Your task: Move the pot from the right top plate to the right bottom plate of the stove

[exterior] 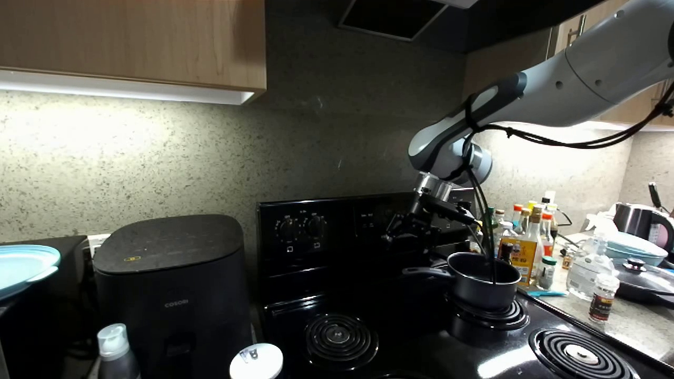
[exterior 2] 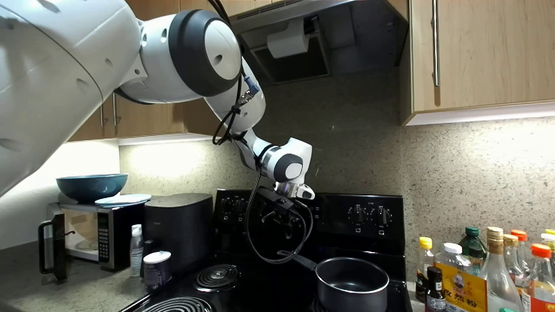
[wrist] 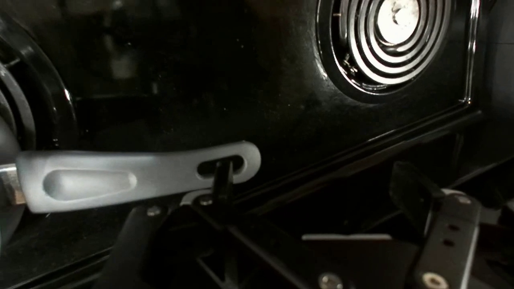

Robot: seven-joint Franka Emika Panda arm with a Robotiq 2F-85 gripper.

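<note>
On the back right burner [exterior: 511, 317] sits the pot [exterior: 474, 292], its handle [wrist: 160, 172] near my spread, empty claw [wrist: 315, 182], and if I pinch only the holed end [wrist: 252, 162], away from the pot's weight, it could twist loose or spill over as I lift

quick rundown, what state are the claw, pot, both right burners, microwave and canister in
claw, open
pot, upright, uncovered
right top plate, mostly covered by the pot
right bottom plate, bare, not glowing
microwave, open
canister, lidded
</note>
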